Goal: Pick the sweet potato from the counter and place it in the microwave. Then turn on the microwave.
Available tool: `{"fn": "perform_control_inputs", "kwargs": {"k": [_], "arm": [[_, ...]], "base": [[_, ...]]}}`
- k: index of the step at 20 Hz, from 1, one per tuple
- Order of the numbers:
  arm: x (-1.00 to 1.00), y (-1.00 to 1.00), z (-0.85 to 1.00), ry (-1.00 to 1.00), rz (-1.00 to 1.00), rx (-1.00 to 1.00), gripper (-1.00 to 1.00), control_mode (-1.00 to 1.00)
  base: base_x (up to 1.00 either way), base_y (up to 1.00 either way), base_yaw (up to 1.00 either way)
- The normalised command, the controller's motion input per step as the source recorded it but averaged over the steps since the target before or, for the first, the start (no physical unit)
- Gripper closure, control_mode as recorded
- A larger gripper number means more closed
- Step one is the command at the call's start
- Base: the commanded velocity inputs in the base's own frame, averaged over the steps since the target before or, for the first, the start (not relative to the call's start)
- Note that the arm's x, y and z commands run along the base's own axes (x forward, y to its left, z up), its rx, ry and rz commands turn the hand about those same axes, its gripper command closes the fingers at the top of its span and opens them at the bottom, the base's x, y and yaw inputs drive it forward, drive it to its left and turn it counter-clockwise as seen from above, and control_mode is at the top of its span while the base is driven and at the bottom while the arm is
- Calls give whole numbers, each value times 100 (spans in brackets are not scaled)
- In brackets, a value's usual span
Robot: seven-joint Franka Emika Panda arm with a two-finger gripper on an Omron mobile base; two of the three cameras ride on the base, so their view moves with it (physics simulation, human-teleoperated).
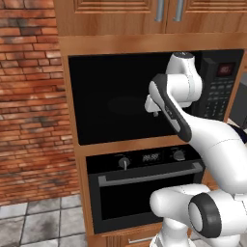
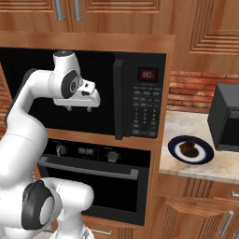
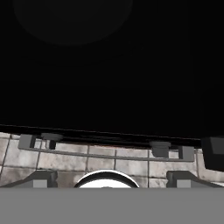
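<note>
The sweet potato [image 2: 189, 149], a small dark brown lump, lies on a round blue-rimmed plate [image 2: 205, 155] on the beige counter [image 2: 184, 123], to the right of the microwave [image 2: 140, 100]. My gripper [image 2: 79, 109] hangs in front of the microwave's wide dark front [image 1: 106, 101], pointing down, well left of the sweet potato. It is open and holds nothing. In the hand view the gripper [image 3: 113, 177] looks along the microwave's dark front [image 3: 109, 78], with a faint round turntable [image 3: 72, 22] near the top. The door is closed.
A black oven [image 2: 93, 179] with knobs and a bar handle [image 3: 105, 153] sits under the microwave. A dark grey box appliance [image 2: 226, 116] stands on the counter beside the plate. Wooden cabinets [image 1: 120, 17] hang above, and a brick wall [image 1: 31, 96] rises at the left.
</note>
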Motion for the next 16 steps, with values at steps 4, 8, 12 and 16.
{"fn": "perform_control_inputs", "kwargs": {"k": [4,8,12,16], "arm": [[0,0,0,0,0,0,-100,100],[0,0,0,0,0,0,-100,100],[0,0,0,0,0,0,-100,100],[0,0,0,0,0,0,-100,100]], "base": [[-28,-32,0],[-34,-34,0],[-33,-34,0],[-28,-33,0]]}}
